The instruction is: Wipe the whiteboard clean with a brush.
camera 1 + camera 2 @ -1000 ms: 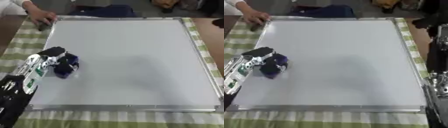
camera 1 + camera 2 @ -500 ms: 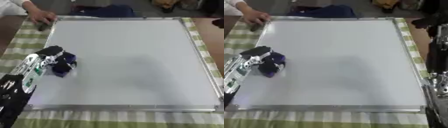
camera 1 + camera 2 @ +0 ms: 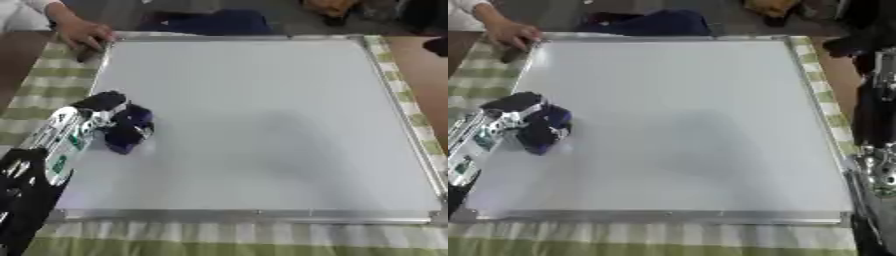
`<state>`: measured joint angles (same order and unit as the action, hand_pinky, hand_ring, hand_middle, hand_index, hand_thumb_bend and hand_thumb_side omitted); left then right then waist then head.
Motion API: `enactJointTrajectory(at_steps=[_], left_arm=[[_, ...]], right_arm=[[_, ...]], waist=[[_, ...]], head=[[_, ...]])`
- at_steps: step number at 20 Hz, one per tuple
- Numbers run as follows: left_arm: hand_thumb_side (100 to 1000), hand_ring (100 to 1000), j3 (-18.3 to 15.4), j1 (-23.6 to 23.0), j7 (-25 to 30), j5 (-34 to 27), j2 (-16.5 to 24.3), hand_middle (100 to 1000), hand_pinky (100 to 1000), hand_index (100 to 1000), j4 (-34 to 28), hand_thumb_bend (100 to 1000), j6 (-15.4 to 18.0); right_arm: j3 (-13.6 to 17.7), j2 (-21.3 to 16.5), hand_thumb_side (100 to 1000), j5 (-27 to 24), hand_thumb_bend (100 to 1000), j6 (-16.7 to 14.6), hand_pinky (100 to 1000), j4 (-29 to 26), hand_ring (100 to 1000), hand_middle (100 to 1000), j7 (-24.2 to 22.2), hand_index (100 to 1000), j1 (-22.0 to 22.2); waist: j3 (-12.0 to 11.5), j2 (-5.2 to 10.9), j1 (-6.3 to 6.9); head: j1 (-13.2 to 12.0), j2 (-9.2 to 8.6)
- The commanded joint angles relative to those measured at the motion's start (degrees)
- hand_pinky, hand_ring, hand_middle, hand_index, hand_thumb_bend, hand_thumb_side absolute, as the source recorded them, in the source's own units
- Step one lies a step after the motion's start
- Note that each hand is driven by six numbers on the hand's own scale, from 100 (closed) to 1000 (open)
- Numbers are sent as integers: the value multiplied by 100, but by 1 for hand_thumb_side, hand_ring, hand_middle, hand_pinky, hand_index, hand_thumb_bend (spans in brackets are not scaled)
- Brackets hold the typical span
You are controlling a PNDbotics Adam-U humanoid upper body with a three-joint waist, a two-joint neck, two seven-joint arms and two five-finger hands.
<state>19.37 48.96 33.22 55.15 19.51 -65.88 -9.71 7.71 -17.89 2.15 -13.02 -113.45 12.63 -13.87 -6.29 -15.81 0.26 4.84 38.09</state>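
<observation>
the brush (image 3: 127, 129) is clasped in the curled fingers of the left hand (image 3: 83, 125) and pressed on the whiteboard (image 3: 262, 115) near its left edge. no marks are seen on the board, so little seems left to wipe. its far-left corner is touched by a person's hand (image 3: 83, 35). the right hand can be seen at the right edge of the view.

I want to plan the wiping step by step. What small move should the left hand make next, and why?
Probably sweep the brush rightward across the whiteboard. The left hand holds it at the board's left edge, so the board's wide surface lies unswept to the right. No marks are visible there, so a short stroke may do.
</observation>
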Motion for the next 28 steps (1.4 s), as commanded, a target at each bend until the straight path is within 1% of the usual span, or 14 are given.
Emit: enactJointTrajectory(at_steps=[1,8,15,21,28], left_arm=[[603,438,189,37,138,-74,-153,190,355,144,-49,100,62],[612,436,471,103,366,-141,-362,190,353,144,-241,100,262],[620,432,701,118,544,-266,-499,186,346,145,-485,100,355],[624,427,870,217,612,-350,-708,181,338,146,-650,100,425],[627,422,1071,329,702,-613,-873,175,329,146,-870,100,656]], right_arm=[[12,-86,920,-24,100,-9,711,-114,623,479,-4,490,-60],[3,-83,920,-38,100,-11,712,-114,622,479,-12,490,-73],[-4,-79,921,-38,100,2,712,-114,622,479,-21,490,-77],[-10,-70,921,-41,100,8,712,-114,622,479,-30,490,-79],[-20,-63,922,-47,100,23,712,-114,622,479,-47,490,-86]], waist=[[24,68,-13],[46,62,-6],[52,58,9],[74,60,14],[100,60,35]], head=[[-21,-57],[-41,-52],[-52,-53],[-73,-63],[-98,-65]])
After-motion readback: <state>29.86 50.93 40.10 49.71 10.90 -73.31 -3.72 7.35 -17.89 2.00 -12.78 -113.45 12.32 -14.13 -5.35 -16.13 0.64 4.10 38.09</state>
